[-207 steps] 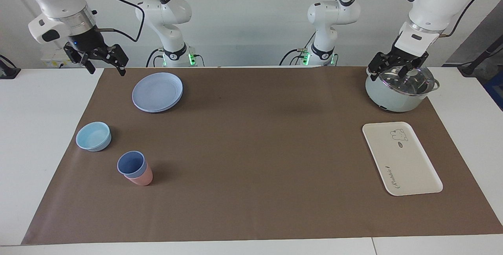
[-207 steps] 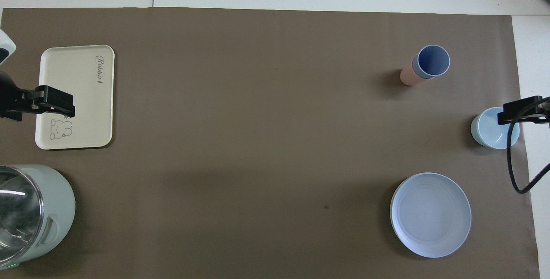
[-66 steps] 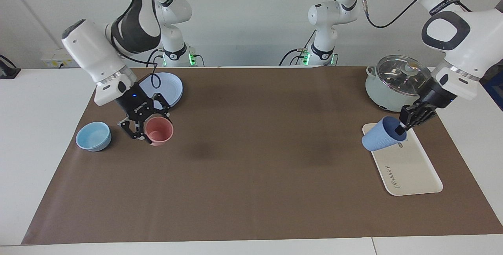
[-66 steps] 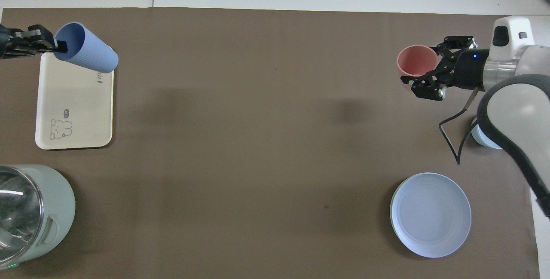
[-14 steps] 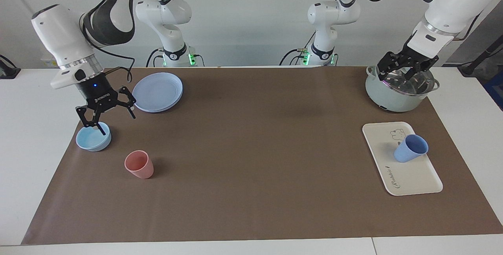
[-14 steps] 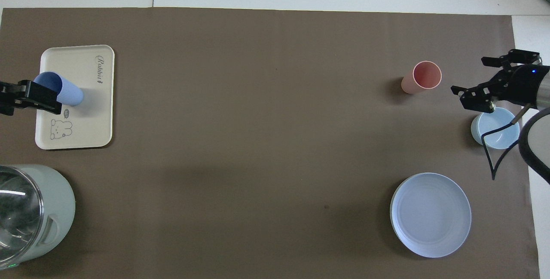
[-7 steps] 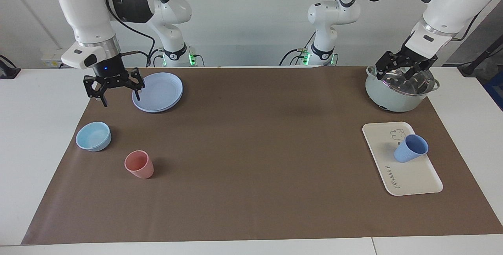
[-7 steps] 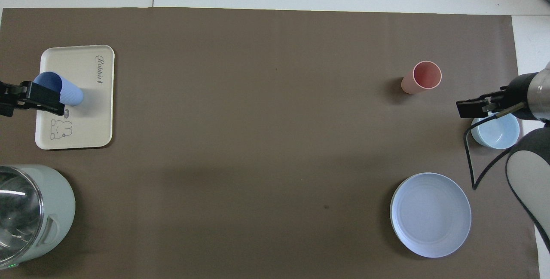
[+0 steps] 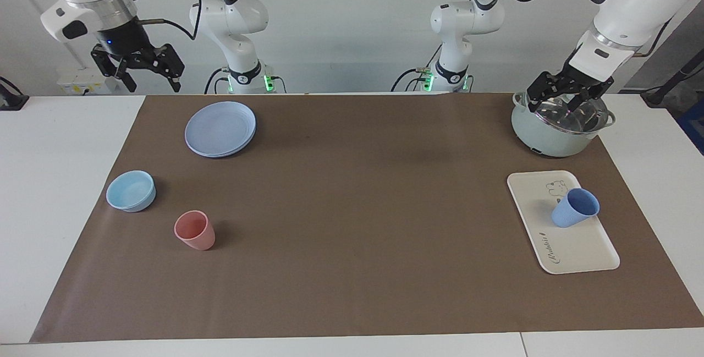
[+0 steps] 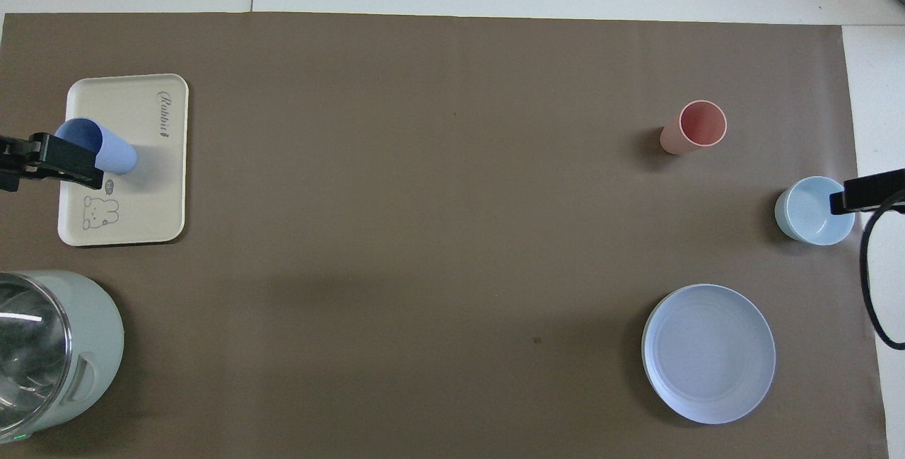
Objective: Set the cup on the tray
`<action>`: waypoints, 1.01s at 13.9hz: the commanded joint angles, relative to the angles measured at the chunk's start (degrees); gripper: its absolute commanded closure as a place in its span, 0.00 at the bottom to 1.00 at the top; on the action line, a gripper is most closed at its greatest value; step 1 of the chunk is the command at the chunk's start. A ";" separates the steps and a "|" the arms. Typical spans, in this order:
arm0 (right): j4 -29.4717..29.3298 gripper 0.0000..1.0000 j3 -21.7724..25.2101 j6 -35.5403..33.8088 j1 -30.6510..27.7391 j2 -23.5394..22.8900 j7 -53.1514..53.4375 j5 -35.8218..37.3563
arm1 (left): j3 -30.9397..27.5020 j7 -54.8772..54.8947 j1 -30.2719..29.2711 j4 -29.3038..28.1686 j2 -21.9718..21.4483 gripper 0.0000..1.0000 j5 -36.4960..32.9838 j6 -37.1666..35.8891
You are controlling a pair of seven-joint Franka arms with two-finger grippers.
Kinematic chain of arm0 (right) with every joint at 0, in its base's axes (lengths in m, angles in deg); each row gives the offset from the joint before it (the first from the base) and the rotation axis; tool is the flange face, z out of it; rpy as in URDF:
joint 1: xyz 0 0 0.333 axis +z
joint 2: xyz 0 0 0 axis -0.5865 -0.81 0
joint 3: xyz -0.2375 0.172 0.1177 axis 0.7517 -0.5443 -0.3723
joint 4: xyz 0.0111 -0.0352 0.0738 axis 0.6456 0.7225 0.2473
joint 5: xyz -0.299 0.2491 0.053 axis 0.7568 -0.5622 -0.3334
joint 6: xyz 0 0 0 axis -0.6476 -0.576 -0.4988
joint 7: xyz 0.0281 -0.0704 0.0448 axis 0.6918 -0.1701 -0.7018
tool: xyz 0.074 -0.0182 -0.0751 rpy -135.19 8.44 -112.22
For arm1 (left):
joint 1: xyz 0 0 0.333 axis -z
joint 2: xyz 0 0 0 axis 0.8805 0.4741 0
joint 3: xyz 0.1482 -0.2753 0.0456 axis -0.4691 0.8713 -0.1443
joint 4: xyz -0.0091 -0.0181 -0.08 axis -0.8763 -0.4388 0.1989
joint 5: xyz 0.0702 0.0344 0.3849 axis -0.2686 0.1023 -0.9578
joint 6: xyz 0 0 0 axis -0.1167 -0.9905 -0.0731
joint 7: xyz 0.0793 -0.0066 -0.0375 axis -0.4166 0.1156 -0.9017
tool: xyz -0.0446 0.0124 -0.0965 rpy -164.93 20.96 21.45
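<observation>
cup [image 9: 575,208] sitting upright on the tray [image 9: 577,250], left end effector [image 9: 569,94] hanging released over the pot [image 9: 555,134] near it, right end effector [image 9: 137,71] hovering released, well apart from the tray

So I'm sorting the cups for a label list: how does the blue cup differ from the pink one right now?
The blue cup stands on the cream tray, at the left arm's end of the table; the pink cup stands on the brown mat, at the right arm's end, beside the light-blue bowl. They differ in colour. Both are upright, tapered, handleless tumblers of similar size, and no hand touches either.
</observation>
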 commanded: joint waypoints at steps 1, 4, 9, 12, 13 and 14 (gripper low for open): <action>0.05 0.00 -0.07 -0.89 -1.27 -0.86 1.02 -1.20 | -0.23 -0.63 -0.13 -2.50 -2.00 0.00 0.48 1.28; -0.03 0.00 -0.59 2.88 -0.40 -1.21 -2.04 4.90 | -0.23 -0.37 -0.13 -2.41 -2.00 0.00 0.48 1.02; -0.47 0.00 -0.78 1.57 0.49 -1.39 -2.06 2.85 | -0.41 -0.63 -0.22 -1.18 -3.05 0.00 0.31 -0.12; -0.39 0.00 -1.04 1.04 0.66 -1.48 -1.80 2.67 | 0.12 -0.02 0.30 -1.62 -3.58 0.00 -1.36 0.57; -0.13 0.00 -1.04 1.04 0.84 -1.48 -0.75 2.23 | 0.12 -0.10 0.39 -1.79 -3.84 0.00 -1.37 0.67; -0.04 0.00 -1.04 0.43 1.10 -1.48 0.13 1.88 | 0.12 -0.11 0.48 -1.80 -3.93 0.00 -1.37 0.14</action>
